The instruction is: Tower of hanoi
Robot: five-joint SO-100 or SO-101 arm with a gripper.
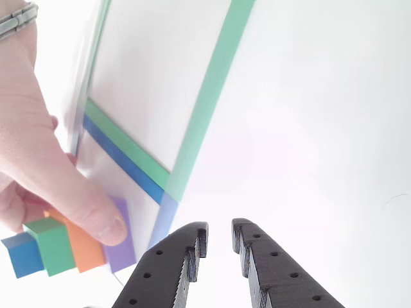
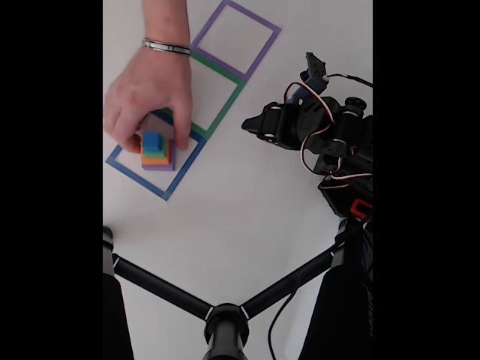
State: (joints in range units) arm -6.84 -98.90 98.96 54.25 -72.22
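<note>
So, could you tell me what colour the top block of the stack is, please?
Blue: the top block shows best in the fixed view.

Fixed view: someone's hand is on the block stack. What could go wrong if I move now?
1. The hand grips the stack in the blue square; moving in could hit it.
2. The stack may get nudged, so its position could be off.
3. The gripper is open, empty and away from the stack.

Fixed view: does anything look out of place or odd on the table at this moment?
Yes. A person's hand is in the work area, fingers touching the stack of coloured blocks inside the blue tape square. The gripper sits apart to the right, holding nothing. The stack itself looks tidy, blue block on top.
</note>
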